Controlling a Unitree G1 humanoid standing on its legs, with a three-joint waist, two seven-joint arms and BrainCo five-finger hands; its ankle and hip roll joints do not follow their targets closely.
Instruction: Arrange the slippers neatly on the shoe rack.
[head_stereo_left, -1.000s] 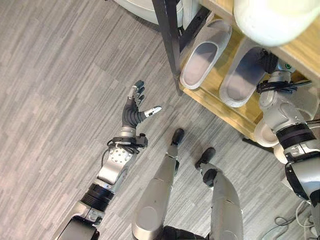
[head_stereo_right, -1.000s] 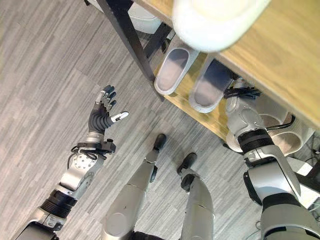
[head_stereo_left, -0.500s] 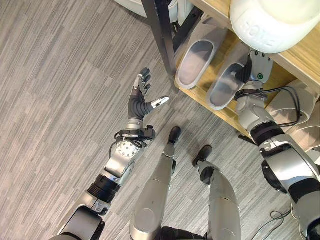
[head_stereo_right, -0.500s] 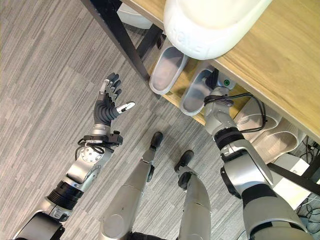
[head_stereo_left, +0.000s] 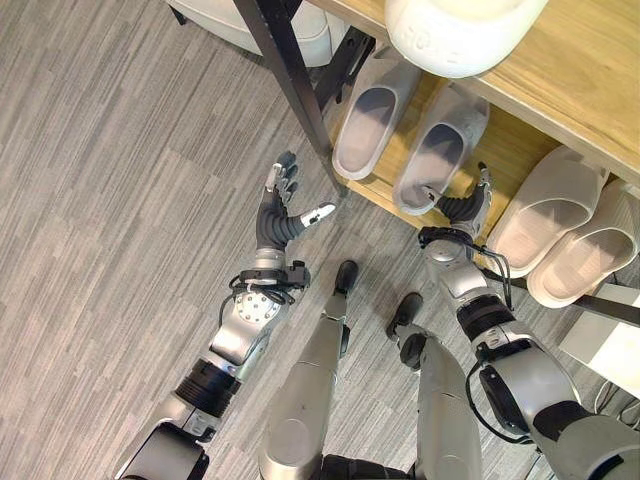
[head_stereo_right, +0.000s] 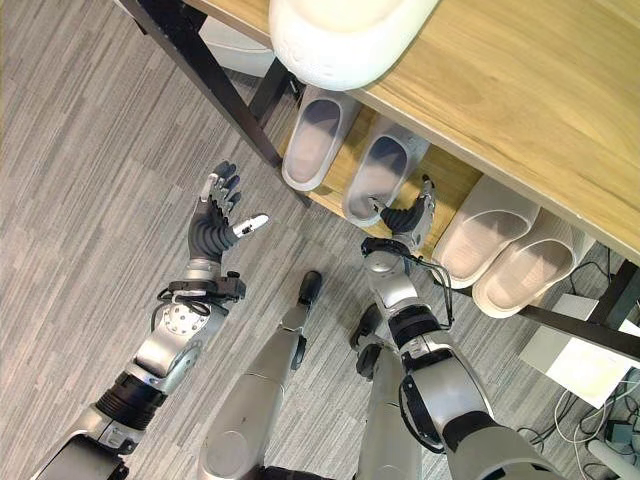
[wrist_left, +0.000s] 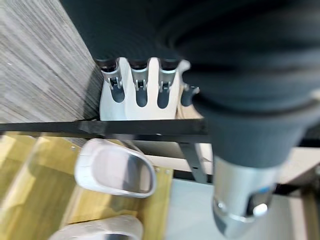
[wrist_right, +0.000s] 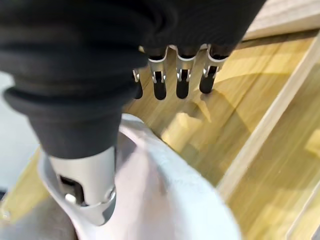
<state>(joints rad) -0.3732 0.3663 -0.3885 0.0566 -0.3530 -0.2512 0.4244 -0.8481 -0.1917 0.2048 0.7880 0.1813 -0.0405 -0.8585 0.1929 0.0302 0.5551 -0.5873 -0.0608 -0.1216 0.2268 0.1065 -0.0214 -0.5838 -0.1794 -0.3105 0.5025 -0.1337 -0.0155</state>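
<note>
Right hand (head_stereo_left: 465, 205) at front edge of shoe rack (head_stereo_left: 520, 150) lower shelf, fingers straight and apart, holding nothing; thumb beside heel of grey slipper (head_stereo_left: 438, 150), contact unclear. Second grey slipper (head_stereo_left: 370, 120) just beyond it, toward left hand. Beige slipper pair (head_stereo_left: 570, 225) on same shelf, on right hand's outer side. Left hand (head_stereo_left: 278, 210) over floor (head_stereo_left: 120, 200), fingers spread, empty, near black rack leg (head_stereo_left: 290, 85).

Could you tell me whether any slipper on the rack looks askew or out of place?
Mostly tidy: the grey pair and the beige pair lie side by side on the lower shelf. One white slipper sits alone on the top shelf, its end overhanging the edge. The right robot hand hangs open beside the grey pair.
</note>
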